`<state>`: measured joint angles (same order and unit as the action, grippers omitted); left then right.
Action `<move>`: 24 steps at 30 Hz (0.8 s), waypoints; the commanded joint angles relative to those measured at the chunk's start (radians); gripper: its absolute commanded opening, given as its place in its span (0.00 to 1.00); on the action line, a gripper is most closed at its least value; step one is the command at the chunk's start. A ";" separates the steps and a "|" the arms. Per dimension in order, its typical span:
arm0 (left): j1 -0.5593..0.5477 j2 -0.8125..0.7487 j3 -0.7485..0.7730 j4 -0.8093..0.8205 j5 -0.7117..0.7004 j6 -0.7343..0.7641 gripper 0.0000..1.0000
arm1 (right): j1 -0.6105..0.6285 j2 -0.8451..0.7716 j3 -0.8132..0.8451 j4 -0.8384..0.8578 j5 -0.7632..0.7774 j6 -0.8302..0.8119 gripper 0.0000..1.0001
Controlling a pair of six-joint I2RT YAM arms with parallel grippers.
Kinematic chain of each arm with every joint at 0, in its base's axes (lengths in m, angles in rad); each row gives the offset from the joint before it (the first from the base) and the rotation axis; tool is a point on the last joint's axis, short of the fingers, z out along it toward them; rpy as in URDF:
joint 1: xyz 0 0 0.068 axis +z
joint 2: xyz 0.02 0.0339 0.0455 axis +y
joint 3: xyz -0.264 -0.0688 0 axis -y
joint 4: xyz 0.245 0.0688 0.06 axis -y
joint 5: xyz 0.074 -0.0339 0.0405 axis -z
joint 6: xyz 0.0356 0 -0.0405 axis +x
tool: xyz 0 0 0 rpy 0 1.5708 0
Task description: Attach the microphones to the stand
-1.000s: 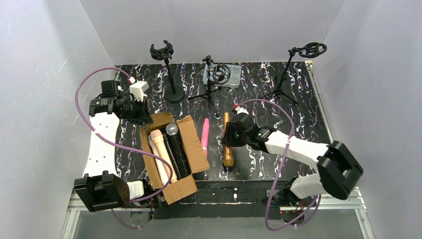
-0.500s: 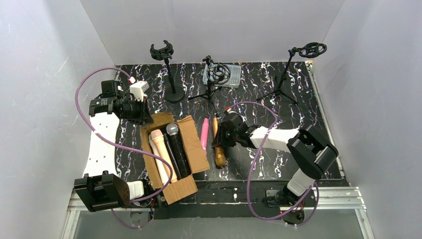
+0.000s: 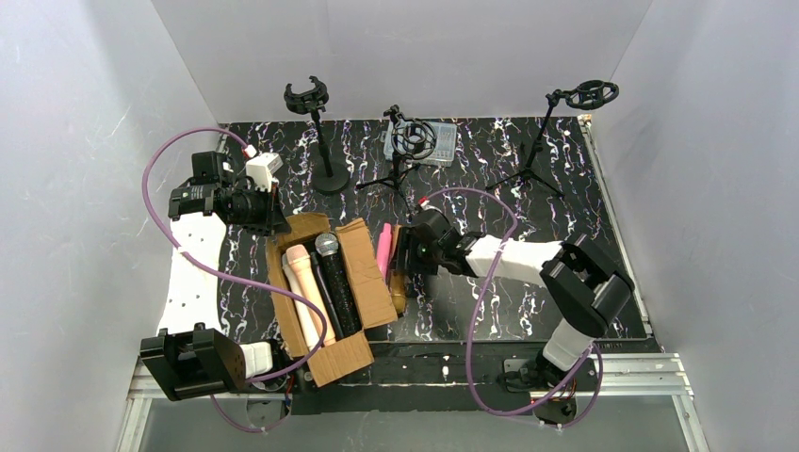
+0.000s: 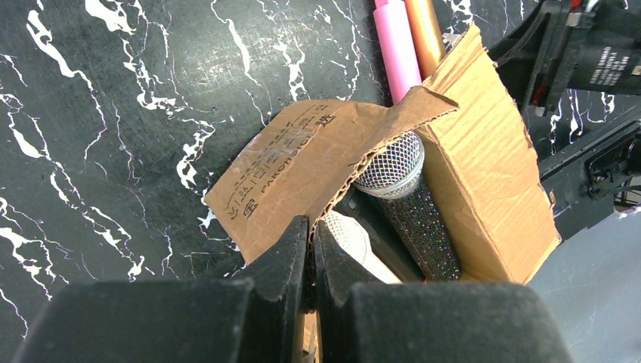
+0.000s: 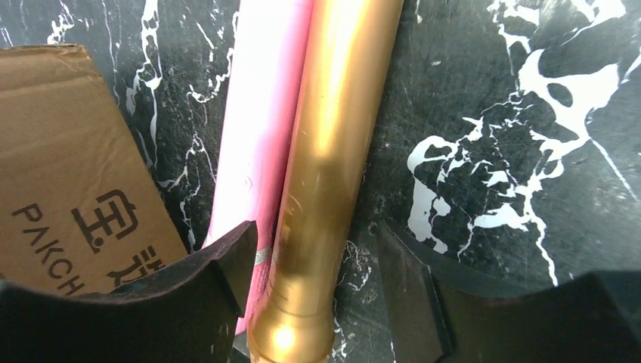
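A gold microphone (image 5: 332, 151) lies on the table right against a pink microphone (image 5: 261, 136), beside the cardboard box (image 3: 372, 282). My right gripper (image 5: 316, 242) is open and straddles the gold one; its left finger hangs over the pink one, with a gap at the right finger. From above, the right gripper (image 3: 405, 259) covers part of the gold microphone (image 3: 399, 294) and of the pink microphone (image 3: 384, 247). My left gripper (image 4: 311, 227) is shut on the box's flap edge, at the box's far left corner (image 3: 271, 221). Three stands are empty: a round-base stand (image 3: 316, 99) and two tripods (image 3: 412, 137), (image 3: 589, 94).
Inside the box (image 4: 484, 166) lie a glitter microphone with a silver grille (image 4: 419, 219), a white-headed one (image 4: 344, 231) and a peach one (image 3: 306, 278). A clear plastic case (image 3: 438, 141) sits behind the middle tripod. White walls close in the black marbled table (image 3: 565, 217).
The right arm swept left, carrying the gold microphone up against the pink one by the box, and its jaws have opened. The left arm has stayed still.
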<state>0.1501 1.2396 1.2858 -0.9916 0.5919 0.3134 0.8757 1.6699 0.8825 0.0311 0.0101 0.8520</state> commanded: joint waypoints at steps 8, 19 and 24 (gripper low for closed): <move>-0.003 -0.044 0.031 0.008 0.087 -0.041 0.00 | 0.065 -0.260 0.297 -0.272 0.215 -0.146 0.60; -0.004 -0.055 0.087 -0.030 0.083 -0.104 0.00 | 0.457 -0.063 0.558 -0.326 0.353 -0.283 0.61; -0.004 -0.074 0.093 -0.041 0.059 -0.110 0.00 | 0.499 0.031 0.597 -0.284 0.314 -0.307 0.64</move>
<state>0.1482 1.2232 1.3201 -1.0218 0.6041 0.2371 1.3678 1.6539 1.4311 -0.2615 0.3218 0.5934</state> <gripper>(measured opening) 0.028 0.626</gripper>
